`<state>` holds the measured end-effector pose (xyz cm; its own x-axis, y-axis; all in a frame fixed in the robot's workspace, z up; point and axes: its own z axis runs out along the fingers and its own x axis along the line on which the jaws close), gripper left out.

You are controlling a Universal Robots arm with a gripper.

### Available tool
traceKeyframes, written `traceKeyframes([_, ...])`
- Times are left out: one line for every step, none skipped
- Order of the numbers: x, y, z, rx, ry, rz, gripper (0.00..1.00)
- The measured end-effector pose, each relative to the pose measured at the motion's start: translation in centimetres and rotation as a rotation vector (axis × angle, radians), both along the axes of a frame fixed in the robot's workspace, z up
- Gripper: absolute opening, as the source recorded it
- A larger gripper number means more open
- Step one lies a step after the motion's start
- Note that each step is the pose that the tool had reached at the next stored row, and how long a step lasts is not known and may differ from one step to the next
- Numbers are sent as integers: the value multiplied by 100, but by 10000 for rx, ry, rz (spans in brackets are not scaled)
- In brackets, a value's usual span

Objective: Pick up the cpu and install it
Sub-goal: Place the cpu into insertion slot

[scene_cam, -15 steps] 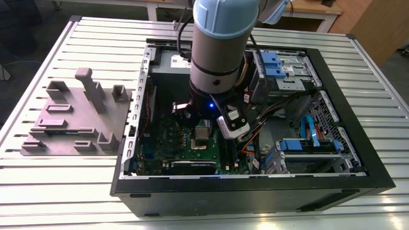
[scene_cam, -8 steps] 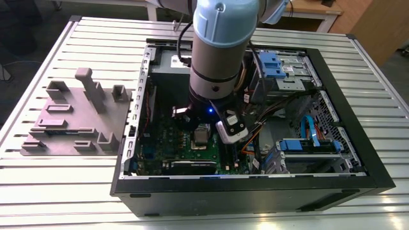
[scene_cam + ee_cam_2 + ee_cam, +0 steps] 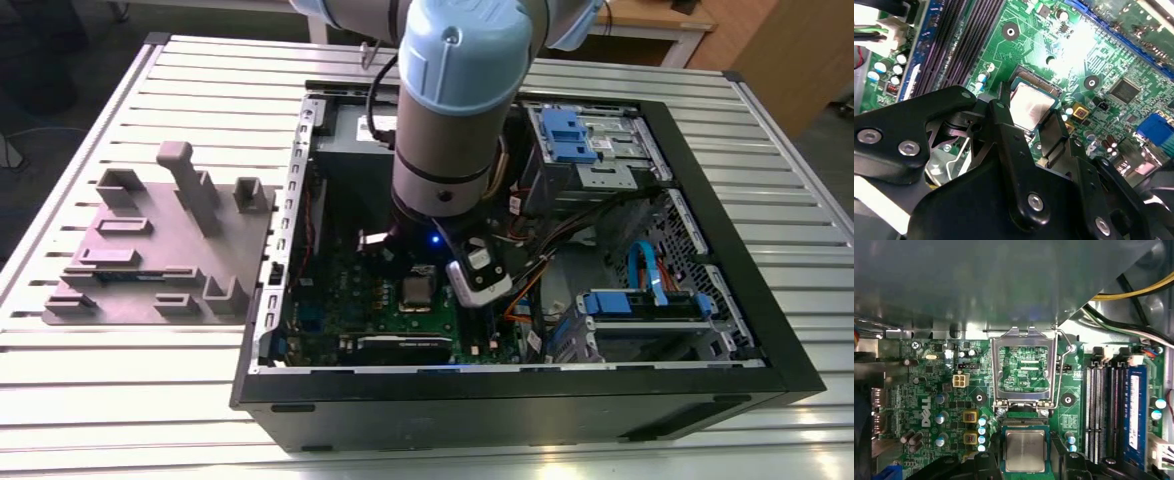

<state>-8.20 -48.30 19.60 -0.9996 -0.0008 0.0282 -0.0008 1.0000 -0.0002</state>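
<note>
Claw (image 3: 1029, 111) pinches cpu (image 3: 1025, 450) by opposite edges, level over open socket (image 3: 1024, 422). Hold-down frame (image 3: 997, 365) flipped back for access. Contact strip visible past chip edge, so likely not seated.

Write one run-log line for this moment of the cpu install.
cpu: lying in socket | retention frame: flipped open | gripper: close over cpu

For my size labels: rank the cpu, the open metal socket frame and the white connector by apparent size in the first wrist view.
Largest: open metal socket frame.
Middle: cpu, clearly smaller than the frame.
Smallest: white connector, by a wide margin.
</note>
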Motion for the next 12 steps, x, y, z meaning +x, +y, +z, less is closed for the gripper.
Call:
traceKeyframes([0,0,-10,-1,0,1,47])
traceKeyframes([0,0,-20,0,0,2,47])
traceKeyframes([-1,0,-29,1,0,2,47])
traceKeyframes([-2,0,-35,0,0,1,47])
traceKeyframes([-3,-3,-38,-3,2,1,47])
traceKeyframes([-4,-5,-41,0,1,-1,47])
traceKeyframes([-4,-6,-43,0,1,-2,47])
traceKeyframes([-3,-6,-44,-1,1,-1,47])
traceKeyframes([-3,-7,-44,-2,1,0,47])
traceKeyframes([-3,-7,-48,-1,1,0,47])
traceKeyframes([-3,-7,-51,-5,1,0,47])
traceKeyframes([-2,-7,-51,-6,1,1,47])
